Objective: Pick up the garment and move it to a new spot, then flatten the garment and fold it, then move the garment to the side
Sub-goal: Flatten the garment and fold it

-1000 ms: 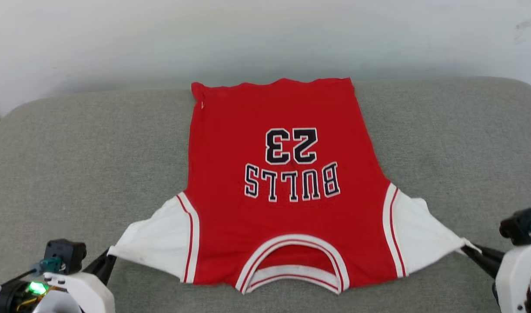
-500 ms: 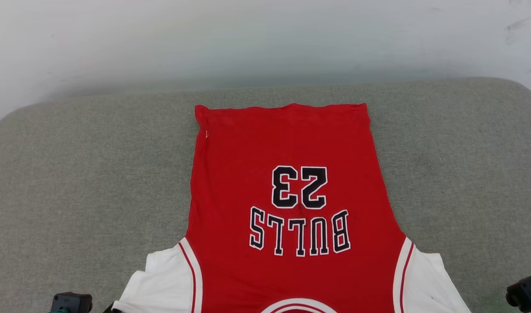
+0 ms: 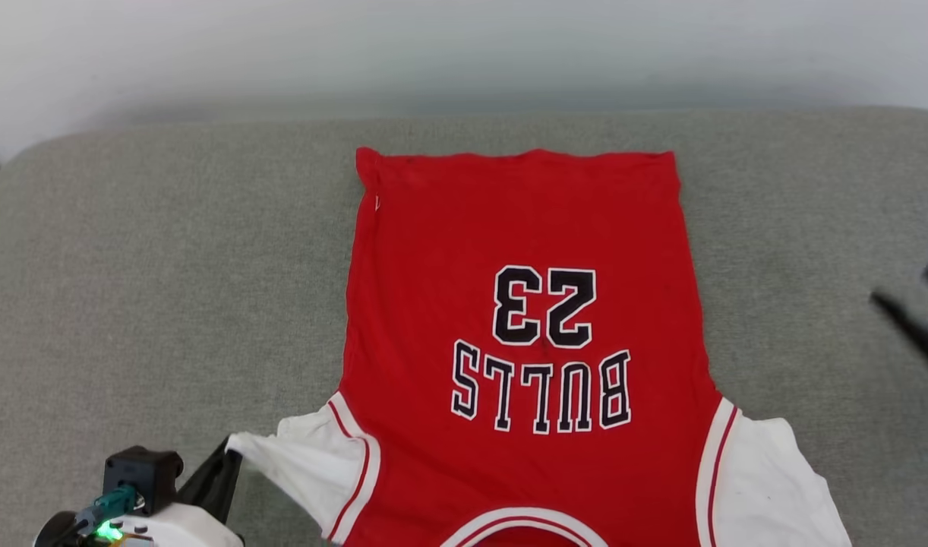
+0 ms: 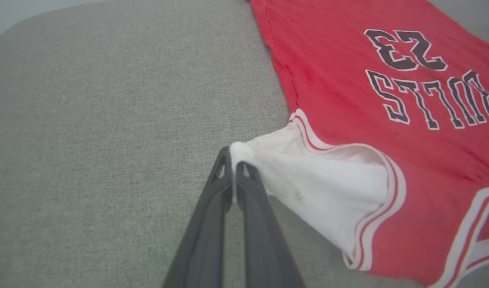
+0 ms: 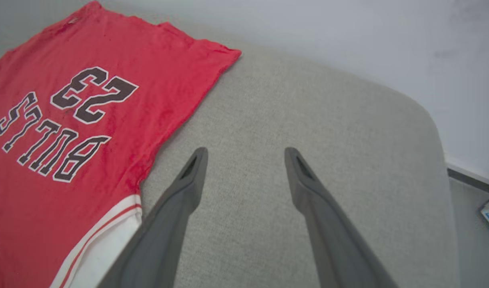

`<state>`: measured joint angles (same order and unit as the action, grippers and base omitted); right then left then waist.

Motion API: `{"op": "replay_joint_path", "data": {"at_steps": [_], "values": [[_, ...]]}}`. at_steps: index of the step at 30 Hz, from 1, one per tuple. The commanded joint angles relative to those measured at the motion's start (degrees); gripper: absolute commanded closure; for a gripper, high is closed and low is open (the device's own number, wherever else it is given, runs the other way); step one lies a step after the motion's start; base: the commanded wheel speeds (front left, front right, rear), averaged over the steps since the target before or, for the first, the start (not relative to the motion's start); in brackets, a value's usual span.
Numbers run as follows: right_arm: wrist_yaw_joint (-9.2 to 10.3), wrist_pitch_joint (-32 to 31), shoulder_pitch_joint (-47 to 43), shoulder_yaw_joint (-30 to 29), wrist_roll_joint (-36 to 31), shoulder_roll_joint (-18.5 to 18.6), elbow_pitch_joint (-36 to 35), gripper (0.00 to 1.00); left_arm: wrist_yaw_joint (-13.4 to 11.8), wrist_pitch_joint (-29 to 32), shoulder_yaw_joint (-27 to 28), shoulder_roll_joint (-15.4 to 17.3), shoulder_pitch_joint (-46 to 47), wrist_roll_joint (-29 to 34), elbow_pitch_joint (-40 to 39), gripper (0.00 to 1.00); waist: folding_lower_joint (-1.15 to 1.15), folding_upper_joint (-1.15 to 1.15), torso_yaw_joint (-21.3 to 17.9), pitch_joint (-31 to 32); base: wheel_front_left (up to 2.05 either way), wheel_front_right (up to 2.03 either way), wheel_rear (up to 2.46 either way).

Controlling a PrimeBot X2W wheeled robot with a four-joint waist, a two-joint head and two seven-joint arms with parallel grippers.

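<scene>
- The right gripper (image 5: 245, 154) is spread wide, with nothing between its fingers. A second ago it was pinched on the tip of the right sleeve (image 3: 768, 486), which has since been let go.
- It is held over bare cushion (image 3: 168, 266), beside the right edge of the garment (image 3: 525, 220) and apart from it. In the head view it is seen as a dark blur at the right.
- The left gripper (image 4: 233, 160) is pressed together on the tip of the left sleeve (image 4: 320, 180), as it was a second ago. That sleeve is drawn out to a point and looks slightly tented.
- The released right sleeve is laid flat and is no longer pulled taut.
- The garment is spread print-up on the cushion, collar towards the robot and hem at the far side, with few wrinkles.
- The flattening is judged nearly done. One corner has been freed, and the left sleeve probably has to be released too before folding can be started.
</scene>
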<state>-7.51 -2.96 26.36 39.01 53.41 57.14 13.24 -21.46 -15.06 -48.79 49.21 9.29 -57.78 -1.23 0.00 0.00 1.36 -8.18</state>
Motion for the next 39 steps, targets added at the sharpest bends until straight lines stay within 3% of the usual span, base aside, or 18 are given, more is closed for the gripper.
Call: {"op": "replay_joint_path", "data": {"at_steps": [1, 6, 10, 19, 24, 32, 39], "values": [[0.04, -0.3, 1.1, -0.8, -0.7, 0.0, -0.6, 0.00, -0.3, -0.1, 0.3, -0.2, 0.6, 0.4, -0.3, 1.00, 0.00, 0.00, 0.9, -1.5, 0.00, 0.00, 0.00], [0.04, -7.4, 10.5, -11.4, -5.3, -1.8, -5.0, 0.00, -1.1, -0.1, 1.4, -0.9, 2.8, 4.0, -3.5, 1.00, 0.00, 0.00, 3.3, -6.9, 0.00, 0.00, 0.00], [0.04, -17.0, 19.0, -15.3, -9.4, -4.2, -6.8, 0.00, -1.1, -0.1, 1.8, -2.3, 5.3, 6.2, -5.5, 1.00, 0.00, 0.00, 5.7, -12.2, 0.00, 0.00, 0.00], [0.04, -48.9, 37.6, -11.2, -10.5, -10.2, -1.1, 0.00, -0.5, -0.1, 2.3, -5.0, 10.0, 10.7, -8.0, 1.00, 0.00, 0.00, 10.1, -21.7, 0.00, 0.00, 0.00], [0.04, -61.1, 44.0, -12.3, -11.4, -13.6, 6.3, 0.00, -0.4, -0.1, 3.2, -6.9, 11.7, 12.4, -8.5, 1.00, 0.00, 0.00, 12.2, -25.5, 0.00, 0.00, 0.00], [0.04, -68.2, 47.7, -17.4, -17.6, -19.8, 14.9, 0.00, 1.1, -0.1, 4.0, -9.4, 13.9, 14.9, -9.0, 1.00, 0.00, 0.00, 15.4, -30.3, 0.00, 0.00, 0.00], [0.03, -68.7, 40.7, -19.9, -20.6, -22.3, 18.1, 0.00, 1.5, -0.1, 4.7, -11.3, 14.4, 16.5, -8.7, 1.00, 0.00, 0.00, 16.8, -31.8, 0.00, 0.00, 0.00]]}}
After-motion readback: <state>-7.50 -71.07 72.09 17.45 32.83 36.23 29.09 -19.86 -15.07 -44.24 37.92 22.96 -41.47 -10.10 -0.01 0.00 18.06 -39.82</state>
